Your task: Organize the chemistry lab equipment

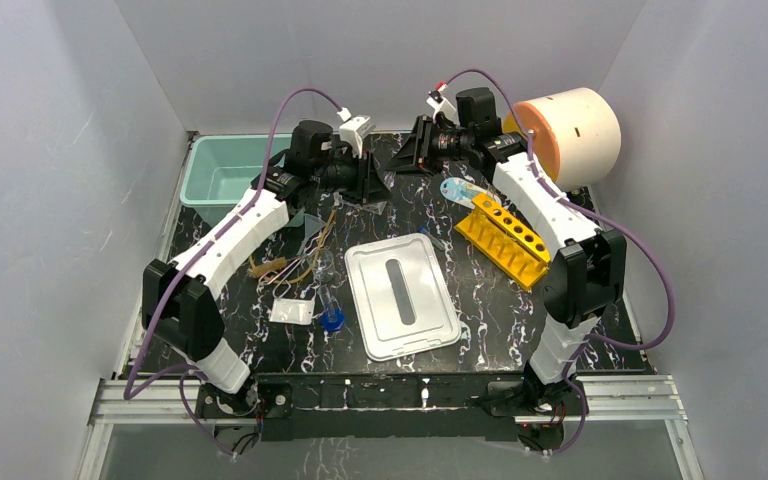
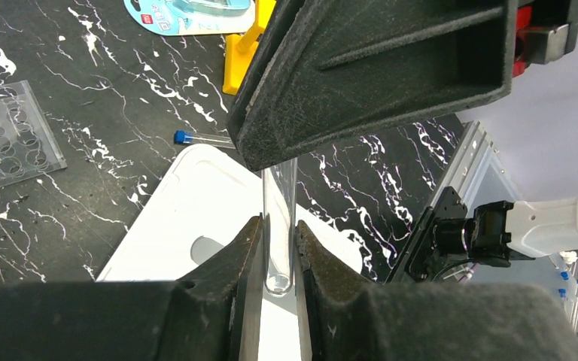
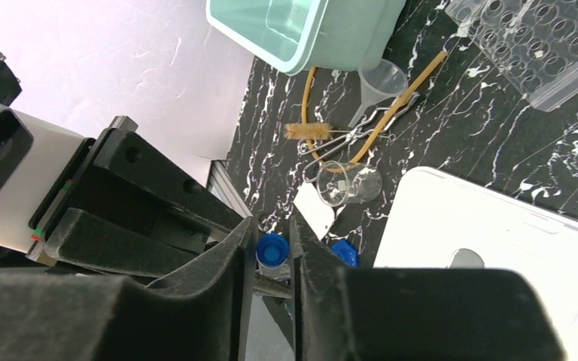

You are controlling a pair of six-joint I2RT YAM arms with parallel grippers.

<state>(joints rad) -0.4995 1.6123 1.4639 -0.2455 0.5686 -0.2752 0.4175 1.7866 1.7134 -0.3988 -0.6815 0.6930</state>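
The table is black with white marbling, closed in on three sides by plain pale walls; a cream drum with an orange face lies in the far right corner. A teal bin stands at the far left edge. A flat white lid lies at the table's middle, and one capped tube lies on the table just beside it. Right of the lid sits the yellow rack, with a flat blue-and-white pack at its far end. The clear rack lies near the bin. Left of the lid lie the tan tubing, a clear funnel, a small glass vessel on its side, a bristle brush and a white packet. Above the far middle of the table the arms meet: the left gripper clamps the glass body of a blue-capped tube, and the right gripper stands narrow about its blue cap; whether it presses I cannot tell.
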